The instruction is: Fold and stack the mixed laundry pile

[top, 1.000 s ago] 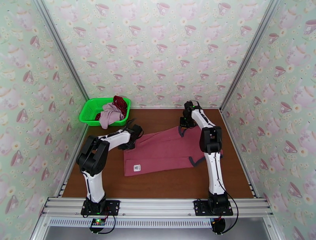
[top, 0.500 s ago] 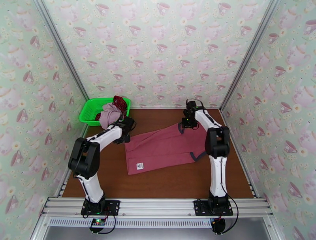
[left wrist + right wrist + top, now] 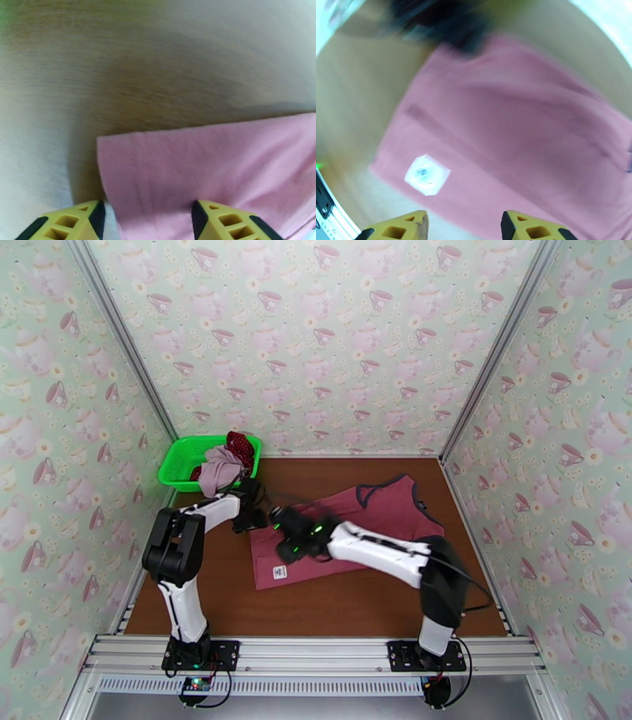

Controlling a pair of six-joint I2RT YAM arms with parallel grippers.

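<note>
On your table [image 3: 332, 611] the tank top [image 3: 379, 508] lies spread, the green basket [image 3: 178, 465] holds the mauve piece [image 3: 220, 469]; left gripper [image 3: 148, 215] gapes astride the top's corner, right gripper [image 3: 464, 225], open too, seems close by: a hasty pinch could clash them

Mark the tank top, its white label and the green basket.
tank top [image 3: 391, 504], top external view, cloth below neckline
white label [image 3: 427, 175], right wrist view, patch centre
green basket [image 3: 171, 457], top external view, left rim

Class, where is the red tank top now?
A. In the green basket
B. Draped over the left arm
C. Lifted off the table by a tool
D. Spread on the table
D: the tank top lies spread flat on the table, outside the basket.
</note>
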